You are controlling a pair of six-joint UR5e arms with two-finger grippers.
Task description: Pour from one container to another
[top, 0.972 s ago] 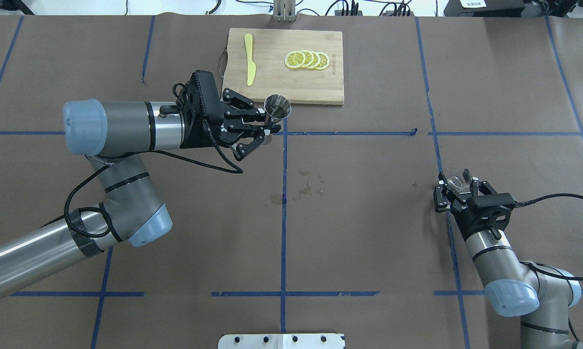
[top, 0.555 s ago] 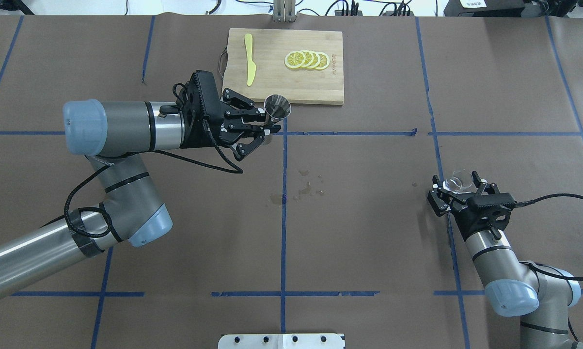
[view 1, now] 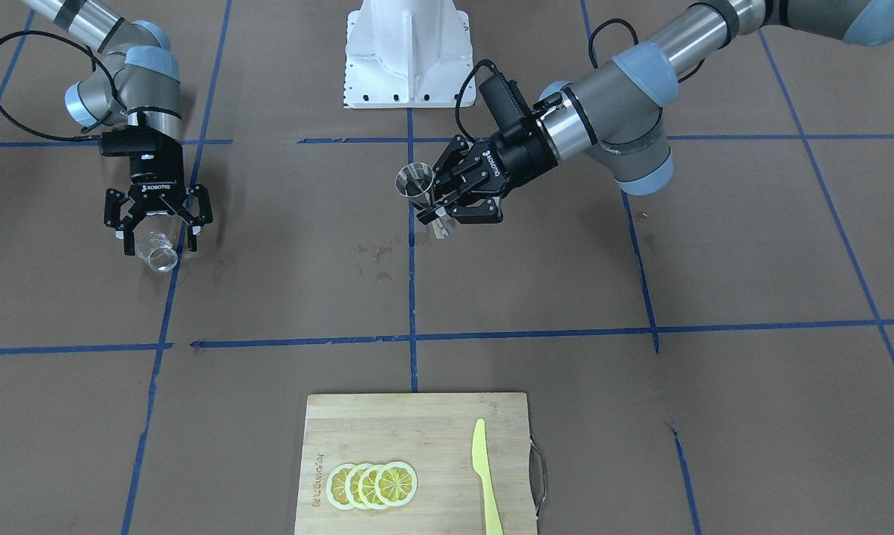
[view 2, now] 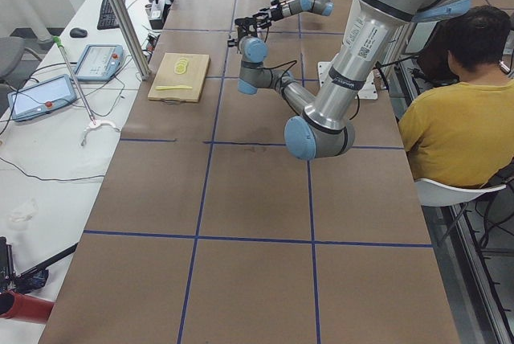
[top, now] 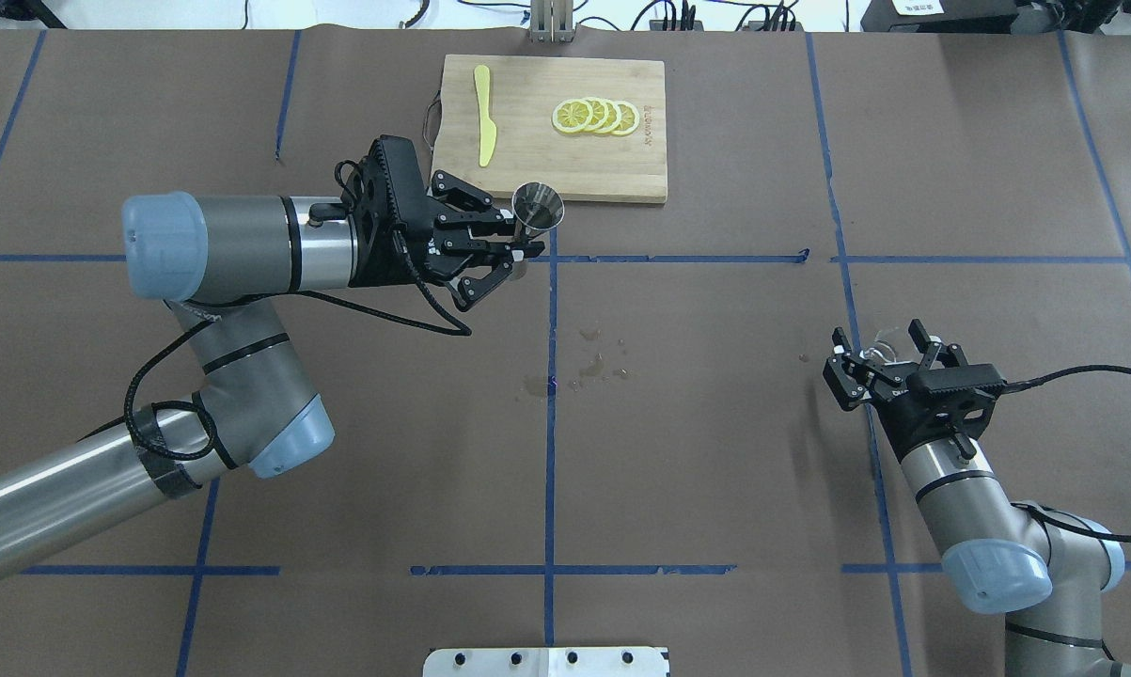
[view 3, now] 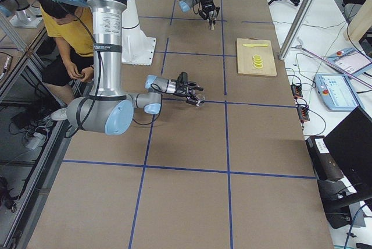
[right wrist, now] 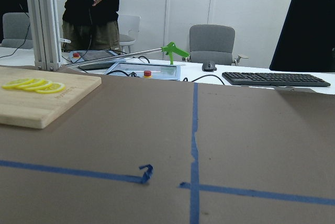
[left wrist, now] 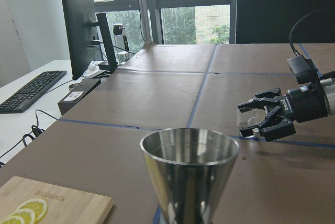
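The steel jigger (top: 538,207) is held upright above the table near the cutting board, with my left gripper (top: 526,239) shut on its narrow waist. Its open top cone fills the lower middle of the left wrist view (left wrist: 189,169). In the front-facing view the jigger (view 1: 415,183) sits just left of the left gripper (view 1: 437,208). The clear glass cup (top: 883,345) rests on the table at the right, between the spread fingers of my right gripper (top: 883,355), which is open. The cup (view 1: 157,250) lies below that gripper (view 1: 160,236). The right wrist view shows neither cup nor fingers.
A bamboo cutting board (top: 621,169) lies at the table's far middle, with lemon slices (top: 595,116) and a yellow knife (top: 483,113) on it. Wet spots (top: 593,362) mark the paper near the centre. A person (view 2: 466,79) sits beside the robot's base.
My right gripper has opened and let go of the glass cup, then drawn back a little. The left arm and the jigger have not moved.
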